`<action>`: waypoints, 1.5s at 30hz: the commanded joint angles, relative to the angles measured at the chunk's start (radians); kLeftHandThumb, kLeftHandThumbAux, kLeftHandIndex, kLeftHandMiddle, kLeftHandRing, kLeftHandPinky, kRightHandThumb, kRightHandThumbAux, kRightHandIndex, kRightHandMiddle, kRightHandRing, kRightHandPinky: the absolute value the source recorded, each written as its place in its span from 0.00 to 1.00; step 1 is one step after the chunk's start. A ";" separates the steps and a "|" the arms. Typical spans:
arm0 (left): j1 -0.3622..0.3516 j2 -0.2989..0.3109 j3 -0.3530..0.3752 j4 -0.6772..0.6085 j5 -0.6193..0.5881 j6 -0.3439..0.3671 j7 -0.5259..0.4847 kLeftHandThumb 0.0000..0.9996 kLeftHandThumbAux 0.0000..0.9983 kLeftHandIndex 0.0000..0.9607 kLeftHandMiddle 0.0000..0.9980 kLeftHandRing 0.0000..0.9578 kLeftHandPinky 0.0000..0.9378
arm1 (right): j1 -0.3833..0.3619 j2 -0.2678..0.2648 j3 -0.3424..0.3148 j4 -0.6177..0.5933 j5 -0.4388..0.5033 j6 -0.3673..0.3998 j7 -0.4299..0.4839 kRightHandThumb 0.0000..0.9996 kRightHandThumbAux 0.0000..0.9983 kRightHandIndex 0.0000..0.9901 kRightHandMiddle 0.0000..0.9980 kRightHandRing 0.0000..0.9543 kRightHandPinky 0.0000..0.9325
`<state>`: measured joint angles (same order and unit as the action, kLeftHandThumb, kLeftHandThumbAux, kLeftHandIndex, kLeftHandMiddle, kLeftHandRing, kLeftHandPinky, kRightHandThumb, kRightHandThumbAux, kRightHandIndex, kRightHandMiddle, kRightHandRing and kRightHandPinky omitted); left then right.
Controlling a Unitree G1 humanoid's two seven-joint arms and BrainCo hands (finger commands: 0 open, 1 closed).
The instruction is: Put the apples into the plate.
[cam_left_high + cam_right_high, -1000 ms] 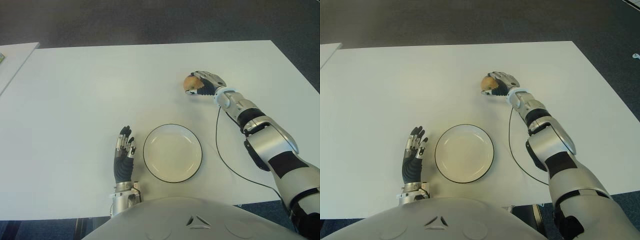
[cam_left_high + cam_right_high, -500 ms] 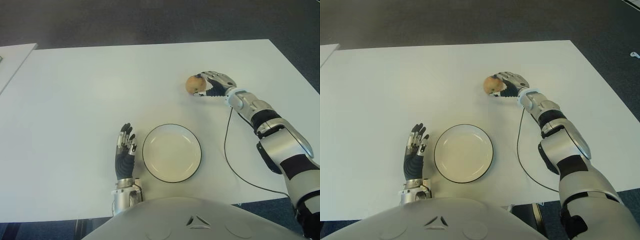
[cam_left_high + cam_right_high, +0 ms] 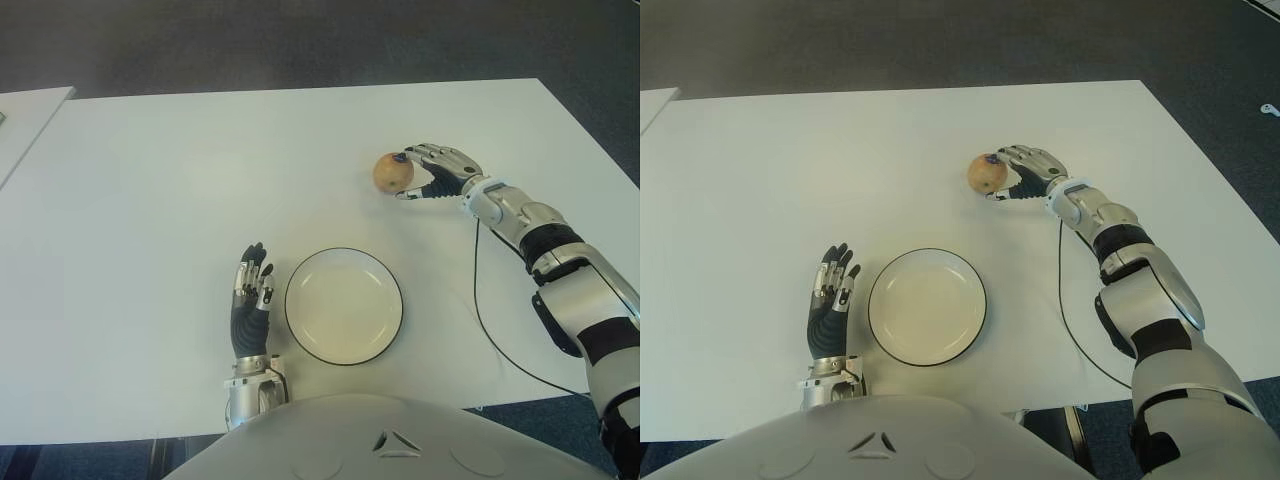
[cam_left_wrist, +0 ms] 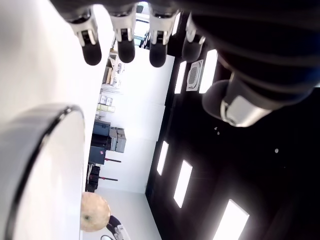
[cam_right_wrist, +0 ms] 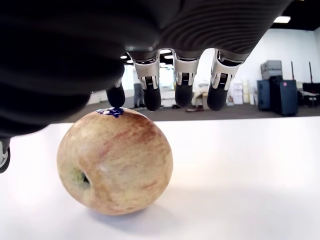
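One yellowish-red apple (image 3: 393,172) sits on the white table (image 3: 150,200), beyond the plate and to its right. My right hand (image 3: 432,171) is just right of the apple with its fingers spread over it. In the right wrist view the apple (image 5: 115,161) rests on the table, one fingertip (image 5: 116,95) touches its top, and the other fingers hang clear. The white plate with a dark rim (image 3: 344,305) lies near the front edge with nothing in it. My left hand (image 3: 250,300) shows flat and open just left of the plate.
A thin black cable (image 3: 478,300) runs from my right wrist across the table toward the front edge. The corner of another white table (image 3: 25,115) shows at the far left. Dark carpet lies beyond the far edge.
My right hand has drawn back to the right with its fingers still spread, and the apple now shows almost whole. The apple has barely shifted. The left hand has not moved.
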<state>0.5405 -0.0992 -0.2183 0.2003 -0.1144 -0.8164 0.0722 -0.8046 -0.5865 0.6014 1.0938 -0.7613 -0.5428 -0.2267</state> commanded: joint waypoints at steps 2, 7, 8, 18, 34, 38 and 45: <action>-0.041 -0.045 0.006 0.028 0.025 0.056 0.004 0.15 0.51 0.08 0.10 0.08 0.10 | 0.071 -0.045 -0.019 -0.092 0.003 -0.032 0.013 0.16 0.30 0.00 0.00 0.00 0.00; -0.044 -0.049 0.013 0.033 0.035 0.049 0.009 0.15 0.51 0.08 0.10 0.09 0.09 | 0.118 -0.082 -0.047 -0.175 0.015 -0.042 0.034 0.17 0.30 0.00 0.00 0.00 0.00; -0.044 -0.050 0.014 0.034 0.035 0.047 0.009 0.15 0.51 0.08 0.09 0.08 0.08 | 0.126 -0.086 -0.053 -0.188 0.018 -0.042 0.038 0.17 0.30 0.00 0.00 0.00 0.00; -0.035 -0.051 0.008 0.006 0.084 0.063 0.024 0.14 0.52 0.07 0.08 0.07 0.07 | 0.219 -0.130 -0.122 -0.360 0.047 -0.014 0.122 0.19 0.29 0.00 0.00 0.00 0.00; -0.038 -0.065 0.004 -0.002 0.055 0.082 0.021 0.17 0.54 0.09 0.11 0.10 0.12 | 0.351 -0.194 -0.237 -0.569 0.096 -0.010 0.211 0.19 0.29 0.00 0.00 0.00 0.00; -0.042 -0.072 -0.002 0.001 0.043 0.069 0.019 0.18 0.54 0.10 0.11 0.11 0.10 | 0.391 -0.209 -0.267 -0.632 0.109 -0.013 0.229 0.19 0.29 0.00 0.00 0.00 0.00; -0.050 -0.040 0.010 0.006 0.053 0.118 0.015 0.17 0.53 0.08 0.09 0.08 0.07 | 0.426 -0.214 -0.305 -0.694 0.121 -0.004 0.257 0.22 0.29 0.00 0.00 0.00 0.00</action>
<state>0.5384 -0.0982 -0.2174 0.1732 -0.0621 -0.7508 0.0845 -0.3973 -0.7997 0.3123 0.4280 -0.6559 -0.5515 0.0093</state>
